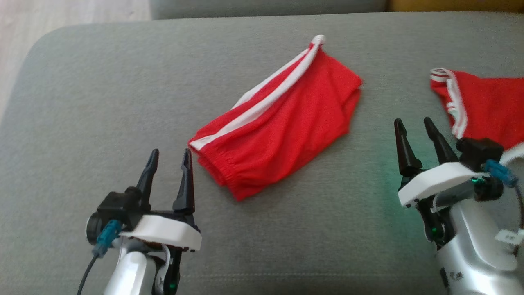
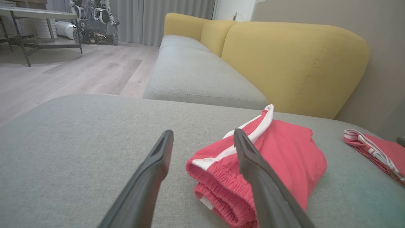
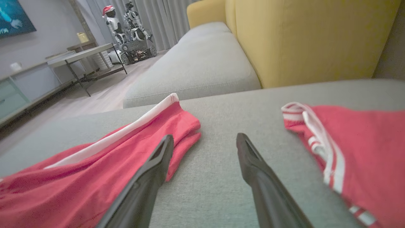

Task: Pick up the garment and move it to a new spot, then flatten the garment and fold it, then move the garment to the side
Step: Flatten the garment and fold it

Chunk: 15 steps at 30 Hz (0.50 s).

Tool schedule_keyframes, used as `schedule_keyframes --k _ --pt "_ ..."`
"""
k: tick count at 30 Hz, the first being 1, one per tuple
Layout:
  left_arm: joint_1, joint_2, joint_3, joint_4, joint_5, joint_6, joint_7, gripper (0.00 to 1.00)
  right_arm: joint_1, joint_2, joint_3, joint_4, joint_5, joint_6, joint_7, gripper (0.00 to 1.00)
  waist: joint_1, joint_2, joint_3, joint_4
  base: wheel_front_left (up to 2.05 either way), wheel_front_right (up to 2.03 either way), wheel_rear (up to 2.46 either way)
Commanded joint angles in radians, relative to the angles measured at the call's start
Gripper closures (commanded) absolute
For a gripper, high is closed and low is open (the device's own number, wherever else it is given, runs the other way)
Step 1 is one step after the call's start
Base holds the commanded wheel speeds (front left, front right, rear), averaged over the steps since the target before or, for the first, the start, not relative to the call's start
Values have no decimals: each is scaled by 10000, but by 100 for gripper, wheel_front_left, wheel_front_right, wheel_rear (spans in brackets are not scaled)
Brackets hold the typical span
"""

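Head camera looks down from above; wrist cameras skim low — all share the folded red garment.

no writing can be read; the small white tag near the right gripper is too blurred.

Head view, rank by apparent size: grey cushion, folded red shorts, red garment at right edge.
1. grey cushion
2. folded red shorts
3. red garment at right edge, smallest as seen, but the frame cuts it off, so its full size is unsure.
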<state>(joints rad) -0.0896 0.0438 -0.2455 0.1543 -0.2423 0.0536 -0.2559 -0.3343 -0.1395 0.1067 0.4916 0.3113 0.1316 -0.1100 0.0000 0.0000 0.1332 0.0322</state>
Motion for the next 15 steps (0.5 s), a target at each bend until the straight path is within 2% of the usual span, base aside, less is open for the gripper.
schedule_keyframes --k 1,9,15 --pt "-445 66 273 -365 -101 24 -59 0 -124 86 98 -329 330 -9 148 0 0 0 96 268 0 0 0" --pt "-450 65 -56 -301 -236 103 -59 0 -700 467 -734 185 2884 -9 2057 0 0 0 291 1273 0 0 0" --pt "-436 65 -320 -282 -391 178 -59 0 -1371 622 -1723 882 4083 -9 3154 0 0 0 478 1923 0 0 0"
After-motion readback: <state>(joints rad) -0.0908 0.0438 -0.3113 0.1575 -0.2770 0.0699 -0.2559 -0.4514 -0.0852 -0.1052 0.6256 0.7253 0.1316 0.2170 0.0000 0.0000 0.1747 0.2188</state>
